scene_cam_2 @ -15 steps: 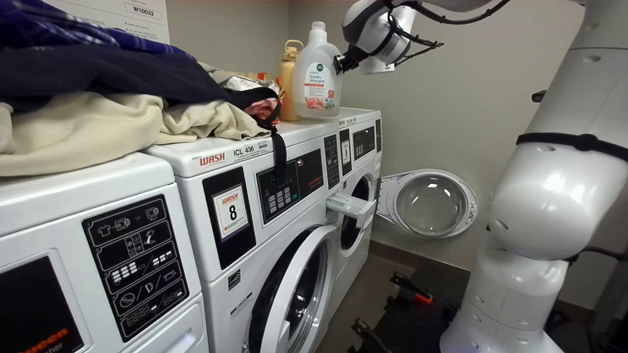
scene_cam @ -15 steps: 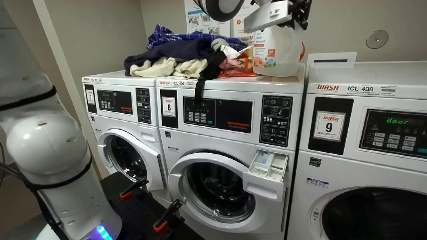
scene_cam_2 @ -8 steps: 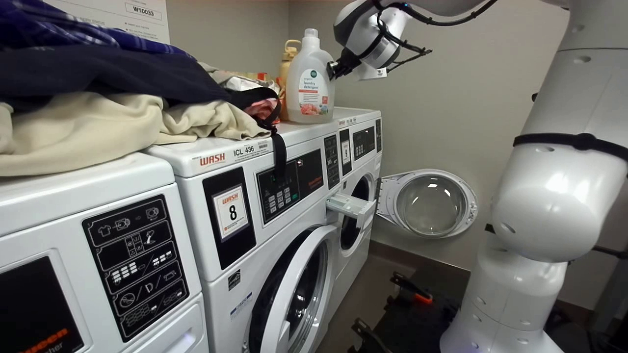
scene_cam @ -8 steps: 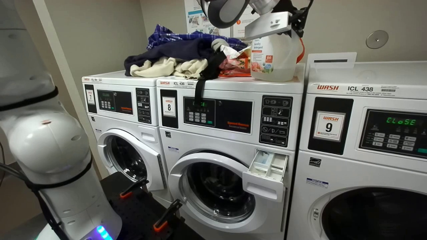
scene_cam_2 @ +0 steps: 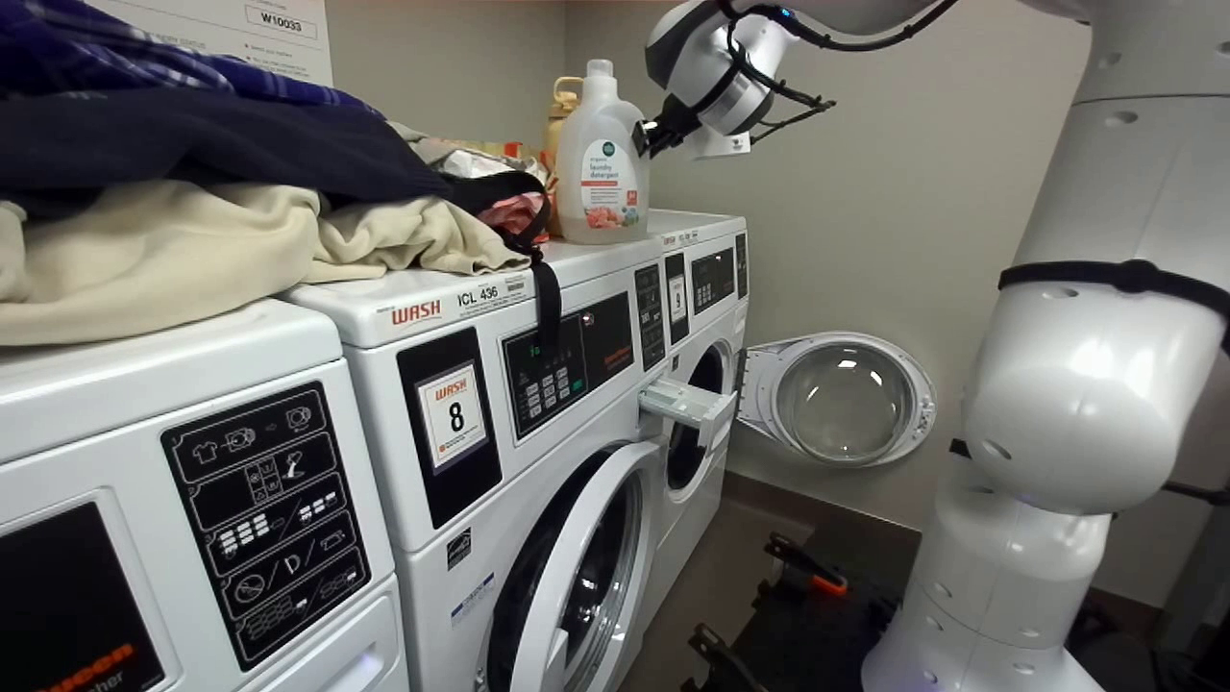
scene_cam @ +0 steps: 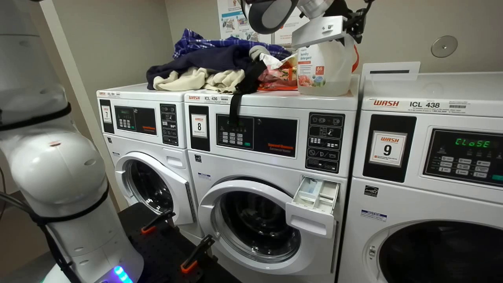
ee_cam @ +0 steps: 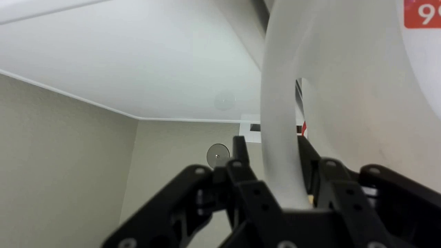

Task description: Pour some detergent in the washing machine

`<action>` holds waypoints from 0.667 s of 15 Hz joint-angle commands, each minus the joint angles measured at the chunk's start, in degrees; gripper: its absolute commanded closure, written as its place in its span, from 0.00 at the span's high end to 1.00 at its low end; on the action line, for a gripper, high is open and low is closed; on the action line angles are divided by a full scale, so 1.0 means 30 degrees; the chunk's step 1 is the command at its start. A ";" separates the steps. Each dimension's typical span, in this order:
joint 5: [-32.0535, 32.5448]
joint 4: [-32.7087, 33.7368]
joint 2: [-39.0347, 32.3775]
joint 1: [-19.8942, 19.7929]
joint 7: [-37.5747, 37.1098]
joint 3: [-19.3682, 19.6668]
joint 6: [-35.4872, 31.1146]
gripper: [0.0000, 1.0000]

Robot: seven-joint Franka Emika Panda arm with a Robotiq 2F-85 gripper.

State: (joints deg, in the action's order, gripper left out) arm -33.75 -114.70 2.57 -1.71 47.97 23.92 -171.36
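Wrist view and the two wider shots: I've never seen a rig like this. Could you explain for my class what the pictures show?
The machine is a robot arm with a two-fingered gripper. Two cameras watch from different spots outside it; the wrist view comes from one on its wrist and looks upside down. On top of washer 8, a laundry detergent jug seems to stand upright, with a heap of clothes to one side and a yellow bottle partly hidden behind. The washer's dispenser drawer is pulled out. The fingers straddle the jug's handle, but wall shows between one finger and it, so I can't tell whether it's held firmly.
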 commanded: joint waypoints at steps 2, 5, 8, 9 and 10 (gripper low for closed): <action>-0.0136 0.1124 -0.0432 -0.0110 -0.0531 0.0063 0.0032 0.78; 0.0153 0.1199 -0.0394 -0.0274 -0.0865 0.0107 0.0241 0.99; 0.1167 0.1210 -0.0351 -0.0649 -0.2008 0.0168 0.1078 1.00; 0.1606 0.1261 -0.0333 -0.0758 -0.2529 0.0179 0.1451 1.00; 0.2037 0.1321 -0.0276 -0.0863 -0.3017 0.0193 0.1876 1.00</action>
State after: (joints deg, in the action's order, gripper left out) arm -30.78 -113.00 2.19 -3.35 43.24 24.18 -169.58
